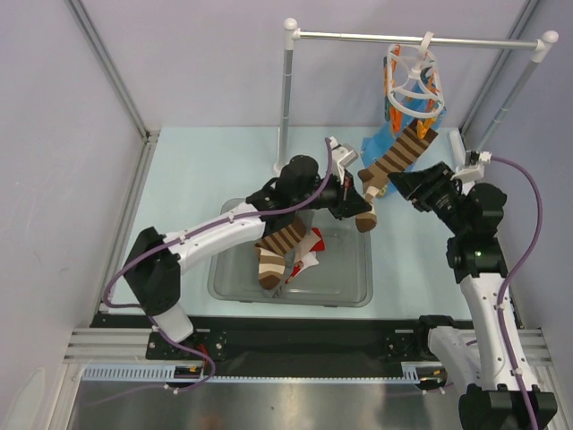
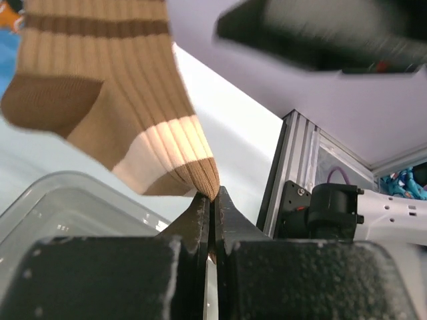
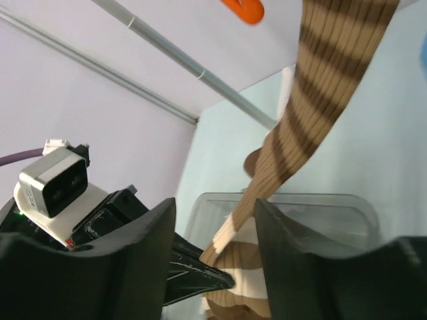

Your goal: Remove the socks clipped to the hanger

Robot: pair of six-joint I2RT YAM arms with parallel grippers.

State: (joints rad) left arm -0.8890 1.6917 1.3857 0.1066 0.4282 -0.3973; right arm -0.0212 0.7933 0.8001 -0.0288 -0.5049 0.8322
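Note:
The white ring-frame hanger (image 1: pixel 414 82) with orange pegs hangs from the rail at the back right. A brown-and-cream striped sock (image 1: pixel 400 154) stretches taut from its pegs down to my left gripper (image 1: pixel 362 209), which is shut on the sock's lower end (image 2: pixel 113 100); the jaws (image 2: pixel 213 197) pinch its edge. A blue sock (image 1: pixel 380 143) hangs behind it. My right gripper (image 1: pixel 398 182) is open just right of the stretched sock (image 3: pixel 320 87), which runs beyond its fingertips (image 3: pixel 213 230) without touching them. An orange peg (image 3: pixel 243 8) shows at the top of the right wrist view.
A clear plastic bin (image 1: pixel 349 269) lies below the left gripper and holds another striped sock (image 1: pixel 277 246) and a white-and-red sock (image 1: pixel 310 260). The white-and-metal rail stand (image 1: pixel 288 90) rises behind the bin. Frame posts and grey walls close in both sides.

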